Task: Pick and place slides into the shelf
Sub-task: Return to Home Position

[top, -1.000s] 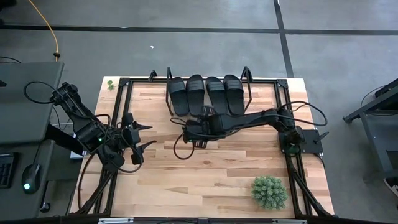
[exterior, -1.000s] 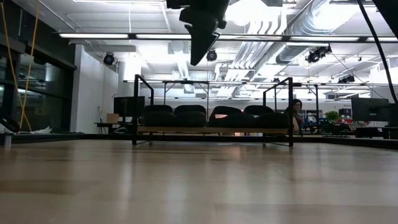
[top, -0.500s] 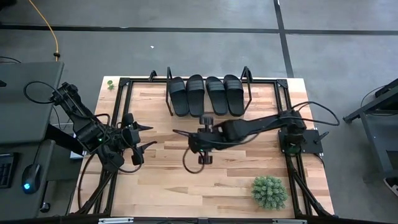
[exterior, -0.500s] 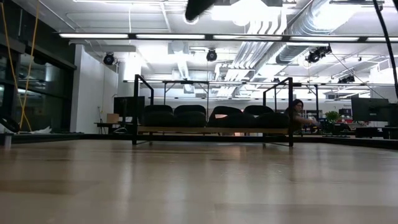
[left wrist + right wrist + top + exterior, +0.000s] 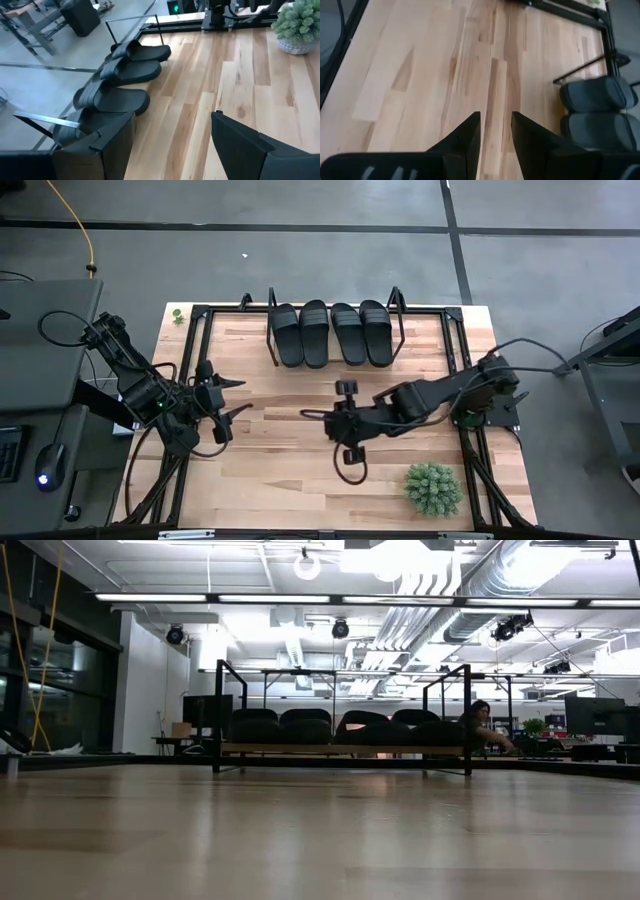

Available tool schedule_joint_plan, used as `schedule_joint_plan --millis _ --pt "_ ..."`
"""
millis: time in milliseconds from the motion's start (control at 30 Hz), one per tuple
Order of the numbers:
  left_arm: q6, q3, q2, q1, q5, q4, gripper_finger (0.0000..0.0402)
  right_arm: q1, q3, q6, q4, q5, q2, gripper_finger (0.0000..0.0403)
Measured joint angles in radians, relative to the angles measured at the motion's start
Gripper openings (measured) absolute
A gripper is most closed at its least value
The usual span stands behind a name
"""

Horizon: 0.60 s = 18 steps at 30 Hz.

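Four black slides [image 5: 330, 333] lie side by side on the shelf [image 5: 400, 328] at the table's far edge, soles down on its light board [image 5: 340, 749]. They also show as dark humps in the low view [image 5: 335, 727] and in both wrist views [image 5: 125, 75] [image 5: 595, 110]. My right gripper [image 5: 306, 414] hovers over the table's middle, pointing left, its fingers [image 5: 495, 114] open by a narrow gap and holding nothing. My left gripper [image 5: 237, 398] waits at the table's left side, open wide [image 5: 172, 115] and empty.
A green potted plant [image 5: 433, 488] stands near the table's near right corner. A small green thing [image 5: 177, 315] sits at the far left corner. Black frame tubes [image 5: 462, 350] run along the table's sides. A person [image 5: 480, 725] sits in the room behind.
My right gripper has drawn back from the shelf toward the table's near and right side, and has left the top of the low view. The slides have stayed on the shelf.
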Motion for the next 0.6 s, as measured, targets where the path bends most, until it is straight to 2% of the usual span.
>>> schedule_joint_plan --millis 133,400,600 --pt "-0.001 0.000 0.000 0.000 -0.043 0.001 0.0246 -0.003 -0.180 0.025 0.091 -0.001 -0.123 0.0099" --pt "0.001 0.000 0.000 0.000 -0.041 0.007 0.0246 -0.006 -0.634 -0.028 0.480 -0.035 -0.488 0.0099" --pt "0.114 -0.051 0.000 0.002 -0.109 0.190 0.0246 -0.025 -0.856 -0.032 0.700 -0.143 -0.714 0.0099"
